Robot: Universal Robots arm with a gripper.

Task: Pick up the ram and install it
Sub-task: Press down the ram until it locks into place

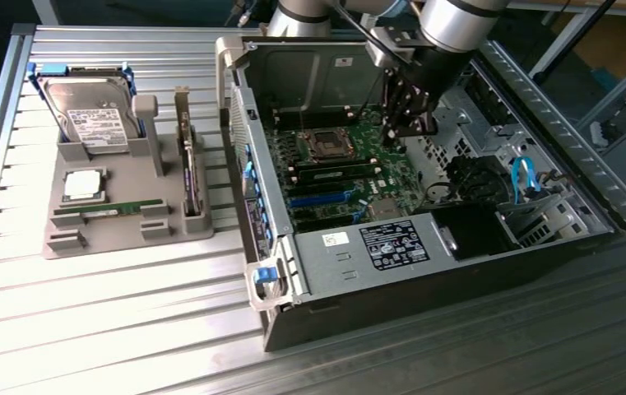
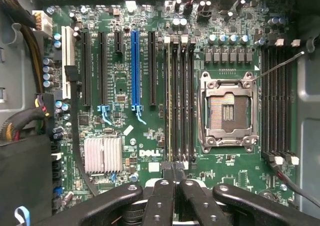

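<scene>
Okay: slatted metal table [image 1: 93,329], with an open black computer case [image 1: 423,288] lying on its side on it. Inside is a green motherboard [image 2: 125,146] with "DELL" printed in white beside the memory slots [image 2: 180,100]; the smaller print under it is not readable. A black label [image 1: 395,243] with white print sits on the box at the case's near edge, text too small to read.

A grey holder [image 1: 126,243] stands at the exterior view's left of the case. It carries a hard drive [image 1: 93,115] with a white label, writing illegible.

The gripper [image 1: 411,132] is down inside the case over the motherboard. It is clenched [image 2: 175,168], tips at the end of the memory slots, next to the empty processor socket [image 2: 227,108]. Nothing is pinched between the tips.

The ram [image 1: 109,211] stands on edge in the holder's front groove, well apart from the gripper, white sticker unreadable. A silver processor chip [image 1: 83,184] sits just behind it.
</scene>
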